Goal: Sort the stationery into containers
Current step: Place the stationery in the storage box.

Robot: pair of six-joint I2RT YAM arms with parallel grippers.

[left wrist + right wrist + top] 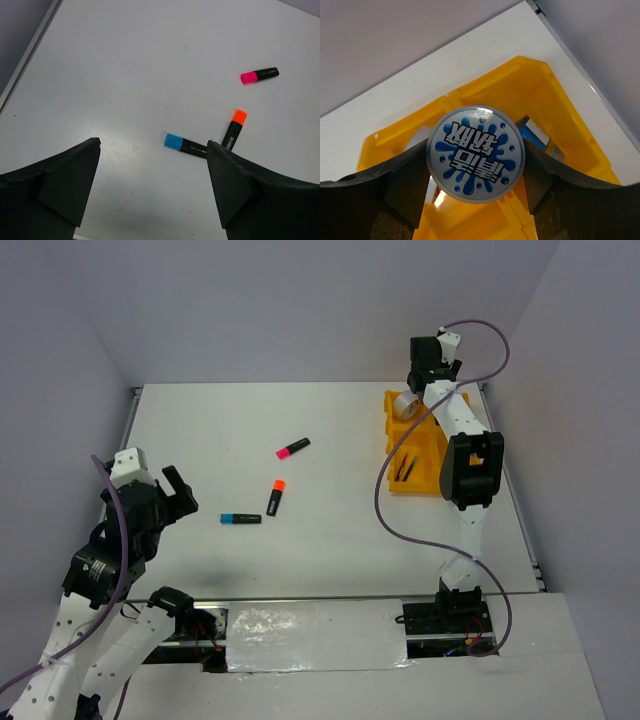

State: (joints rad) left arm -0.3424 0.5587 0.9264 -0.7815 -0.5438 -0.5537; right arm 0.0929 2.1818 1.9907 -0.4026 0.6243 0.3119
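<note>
My right gripper [437, 368] hangs over the far end of the yellow-orange tray [412, 492]. In the right wrist view it [476, 156] is shut on a blue-white round thing with a printed top, held above the tray [570, 125]. A blue-white block [536, 133] lies in the compartment below. The silver tape ring [405, 405] sits in a far compartment, and two thin pens [408, 468] lie in a near one. The pink [292, 448], orange [276, 497] and blue [240, 518] highlighters lie mid-table. My left gripper [183, 495] is open and empty, left of them.
In the left wrist view the blue highlighter [185, 145] lies just beyond my open left gripper [153, 144], with the orange one [235, 129] and pink one [259, 75] farther off. The right arm's cable [385, 505] loops over the table beside the tray.
</note>
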